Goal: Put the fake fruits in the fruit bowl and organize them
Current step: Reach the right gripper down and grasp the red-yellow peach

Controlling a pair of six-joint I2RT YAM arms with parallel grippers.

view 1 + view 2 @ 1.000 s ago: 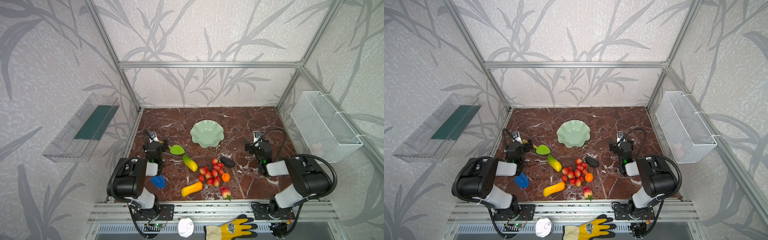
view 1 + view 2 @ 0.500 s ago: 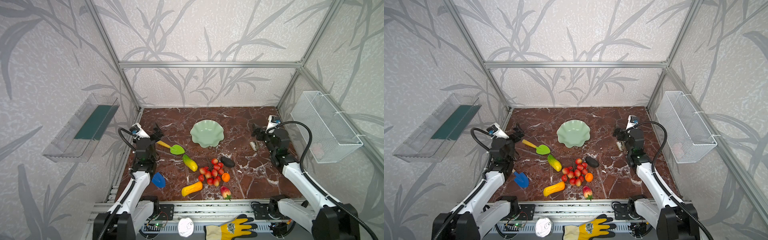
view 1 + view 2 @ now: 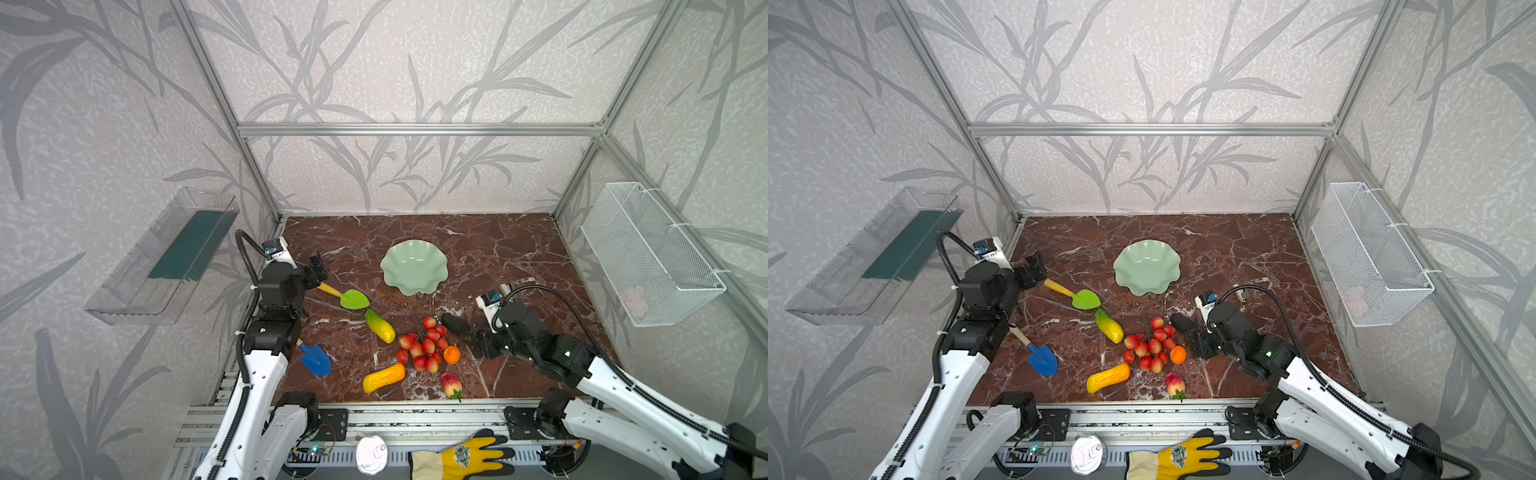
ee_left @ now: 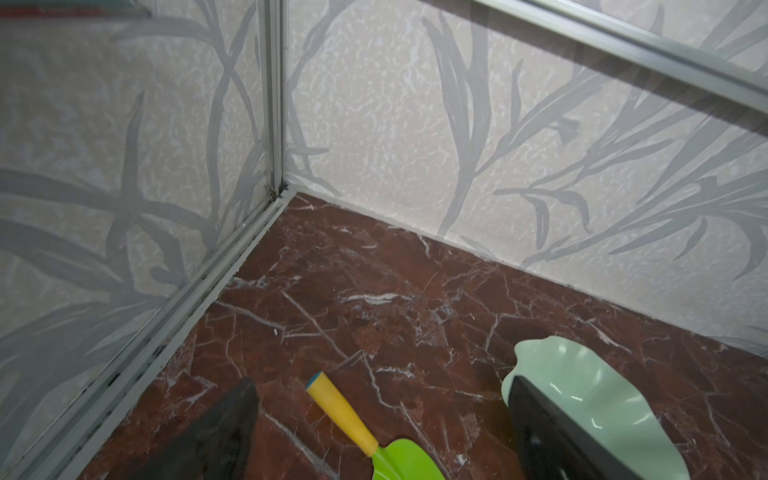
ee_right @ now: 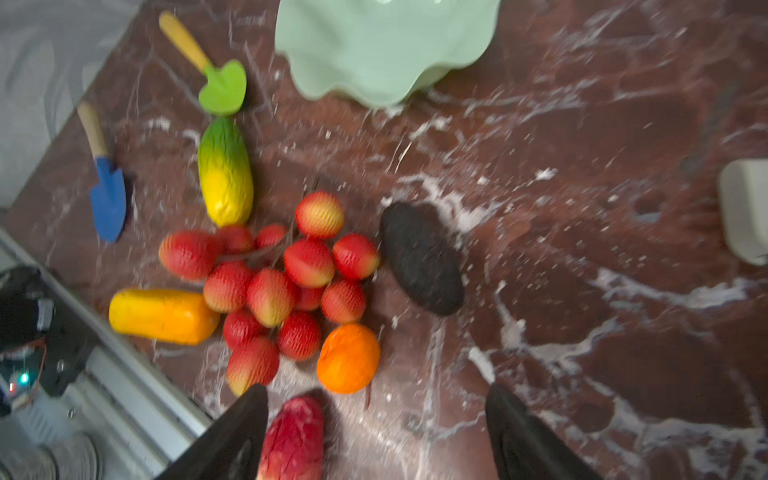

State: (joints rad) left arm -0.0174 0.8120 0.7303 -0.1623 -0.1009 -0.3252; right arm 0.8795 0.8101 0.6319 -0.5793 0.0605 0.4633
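We are looking at the containers first. The fruit bowl [image 3: 414, 268] is sitting empty toward the back of the table [image 3: 507, 249], and both top views are showing its inside bare. The wire basket [image 3: 648, 249] on the right wall is holding a pale pink thing [image 3: 633, 297] that we cannot make out. The clear tray [image 3: 162, 257] on the left wall is carrying a dark green sheet [image 3: 189, 245].

The fruits are all lying on the table in front of the bowl. The green-yellow fruit [image 3: 380, 326] is lying just beside the blade of the green shovel [image 3: 353, 298]. The bunch of red berries [image 3: 424, 347] is lying in the middle, with the orange [image 3: 451, 354] touching its right edge, the avocado [image 3: 455, 324] just behind the orange, the yellow-orange fruit [image 3: 383, 377] at the front left and the strawberry [image 3: 451, 384] at the front edge. The blue shovel [image 3: 316, 358] is lying apart on the left.

The right gripper [image 3: 478, 345] is hanging just right of the orange and the avocado, its jaws spread wide and pinching nothing. In its wrist view the strawberry is showing just inside one finger [image 5: 232, 436].

The left gripper [image 3: 316, 270] is hanging over the green shovel's handle, well left of the bowl and apart from every fruit, its jaws spread with nothing between them.
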